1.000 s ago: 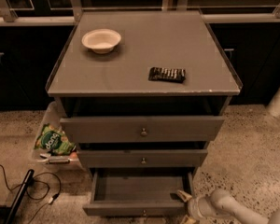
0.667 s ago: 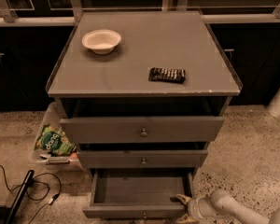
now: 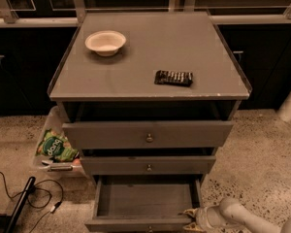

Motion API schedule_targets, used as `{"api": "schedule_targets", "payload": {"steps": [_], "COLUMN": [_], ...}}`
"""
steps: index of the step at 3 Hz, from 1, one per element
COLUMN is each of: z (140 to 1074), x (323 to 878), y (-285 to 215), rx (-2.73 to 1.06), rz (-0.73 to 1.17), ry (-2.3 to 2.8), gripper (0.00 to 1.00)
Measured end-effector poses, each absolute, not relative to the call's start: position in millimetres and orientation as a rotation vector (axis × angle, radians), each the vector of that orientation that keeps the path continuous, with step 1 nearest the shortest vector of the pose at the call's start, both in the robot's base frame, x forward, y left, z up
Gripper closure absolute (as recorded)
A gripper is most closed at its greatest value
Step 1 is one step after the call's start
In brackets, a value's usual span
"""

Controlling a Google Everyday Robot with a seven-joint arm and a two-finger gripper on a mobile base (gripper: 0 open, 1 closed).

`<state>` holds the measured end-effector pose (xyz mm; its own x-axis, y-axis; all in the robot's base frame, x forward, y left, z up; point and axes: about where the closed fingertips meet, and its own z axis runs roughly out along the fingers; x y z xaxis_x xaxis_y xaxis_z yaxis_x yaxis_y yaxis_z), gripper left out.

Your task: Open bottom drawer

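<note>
Sitting right of bottom drawer (image 3: 145, 198) (open): gripper (image 3: 190, 217) | green bag (image 3: 56, 147): unreadable

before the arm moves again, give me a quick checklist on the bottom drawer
1. bottom drawer pulled out, inside showing: ok
2. gripper low at the drawer's front right corner: ok
3. gripper touching the drawer front: cannot tell
4. middle drawer and top drawer further in than the bottom one: ok
5. bowl and dark packet resting on the cabinet top, away from the gripper: ok
</note>
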<state>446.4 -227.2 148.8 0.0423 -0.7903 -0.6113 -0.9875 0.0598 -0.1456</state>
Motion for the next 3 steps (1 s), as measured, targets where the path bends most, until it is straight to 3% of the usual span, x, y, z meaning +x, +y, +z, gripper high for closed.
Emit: {"api": "schedule_targets", "payload": {"steps": [1,3], "z": [152.7,152.7], "x": [439.3,439.2], "y": [-228.8,-228.8], "rx": [-1.785,-1.785], "rz": [0.458,0.458], "ry": [1.792,1.792], "gripper": [1.0,0.58]}}
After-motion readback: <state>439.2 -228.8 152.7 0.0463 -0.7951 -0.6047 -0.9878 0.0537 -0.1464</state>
